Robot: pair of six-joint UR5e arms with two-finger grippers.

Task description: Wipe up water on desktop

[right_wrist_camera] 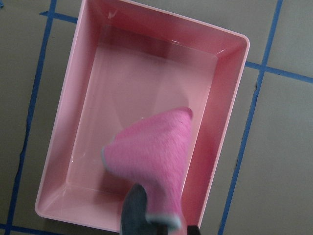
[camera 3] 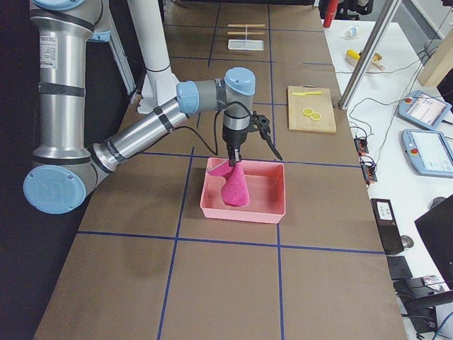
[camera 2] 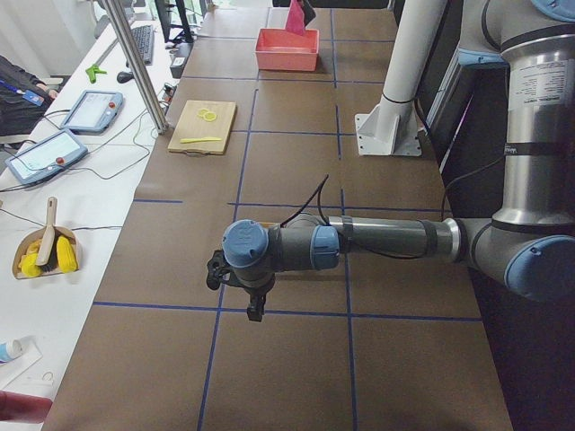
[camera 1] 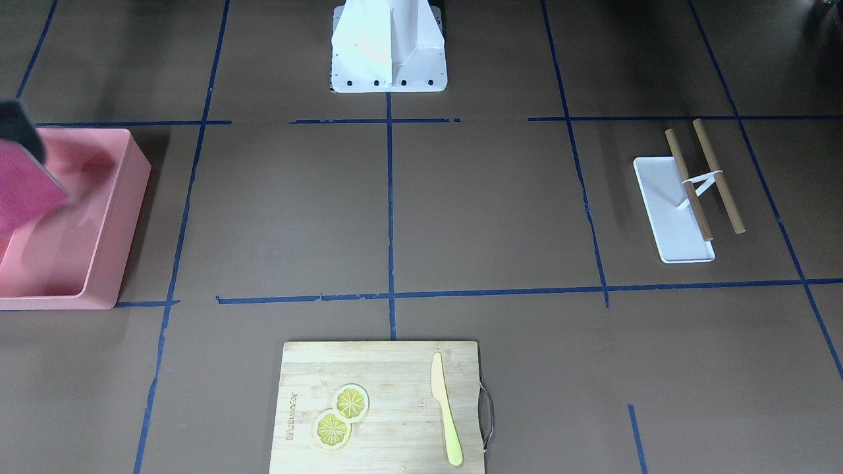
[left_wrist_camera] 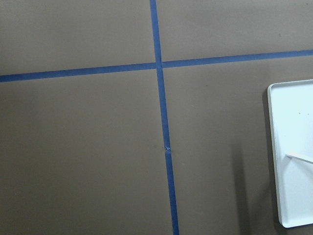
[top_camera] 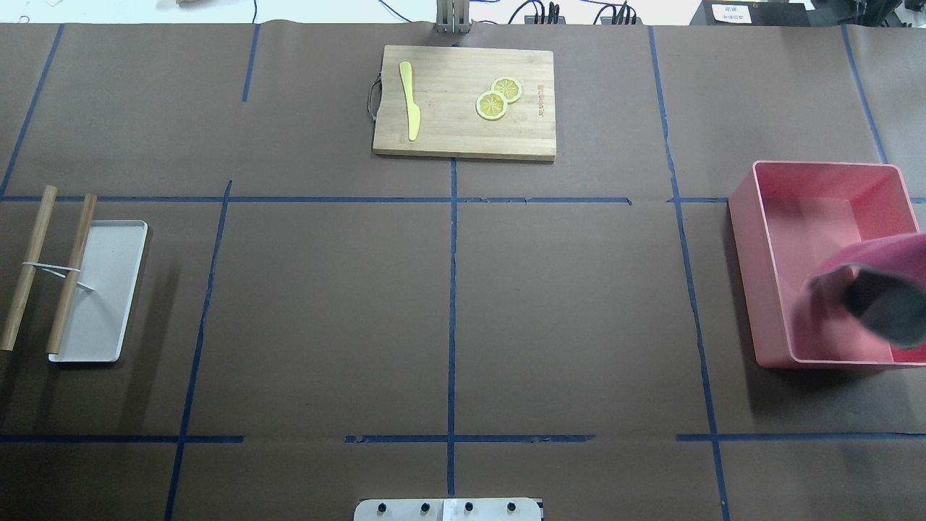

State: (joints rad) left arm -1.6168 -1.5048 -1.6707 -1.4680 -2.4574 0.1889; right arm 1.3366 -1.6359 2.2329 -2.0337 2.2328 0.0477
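Observation:
The desktop (top_camera: 325, 311) is a dark-brown surface with a grid of blue tape lines; I see no water on it. My right gripper (camera 3: 233, 161) is shut on a pink cloth (right_wrist_camera: 156, 152) and holds it hanging over a pink bin (top_camera: 767, 289) at the table's right end. The cloth's lower end reaches into the bin (camera 3: 244, 212). One dark finger (right_wrist_camera: 134, 208) shows at the cloth's bottom edge in the right wrist view. My left gripper (camera 2: 254, 310) hovers above the desktop at the left end. It shows only in the exterior left view, so I cannot tell its state.
A bamboo cutting board (top_camera: 448, 137) with two lemon slices (top_camera: 498, 98) and a yellow knife (top_camera: 410, 100) lies at the far middle. A white tray (top_camera: 108, 304) with two tied wooden sticks (top_camera: 69, 271) lies at the left. The robot's base plate (top_camera: 448, 509) is at the near edge.

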